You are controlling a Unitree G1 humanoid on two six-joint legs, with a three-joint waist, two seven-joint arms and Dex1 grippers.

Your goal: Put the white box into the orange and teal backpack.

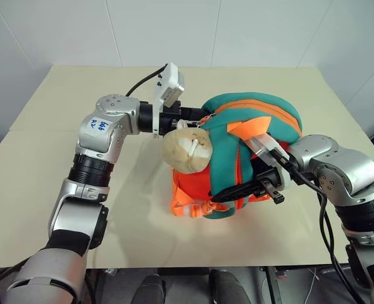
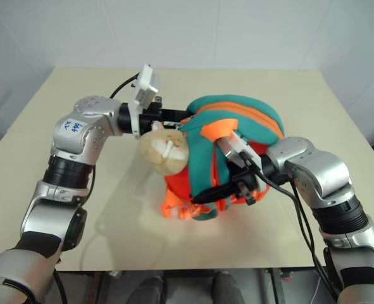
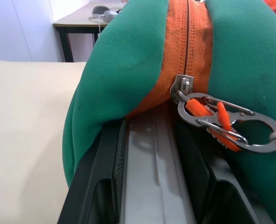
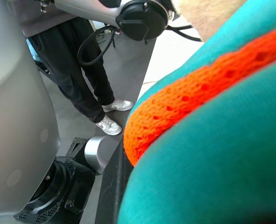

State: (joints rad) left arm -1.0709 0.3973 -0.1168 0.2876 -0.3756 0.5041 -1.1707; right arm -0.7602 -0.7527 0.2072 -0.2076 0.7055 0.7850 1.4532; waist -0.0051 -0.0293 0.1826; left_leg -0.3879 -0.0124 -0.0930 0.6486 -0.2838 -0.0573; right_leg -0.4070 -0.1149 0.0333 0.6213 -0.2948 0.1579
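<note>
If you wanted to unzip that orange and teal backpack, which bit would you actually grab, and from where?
Probably the metal zipper pull with its clipped-on carabiner. It hangs free at the end of the orange zipper band on the orange and teal backpack, beside the plush toy, so it sticks out enough to pinch. Come in from the robot's left, where the left gripper already points.

Beige table (image 1: 60,209); person's legs (image 4: 84,88), white sneakers (image 4: 110,125).

Likely a robotics test room: bare beige table (image 1: 60,190) against plain white walls (image 1: 174,31), another desk (image 3: 77,21) behind, person's legs (image 4: 81,88) nearby.
</note>
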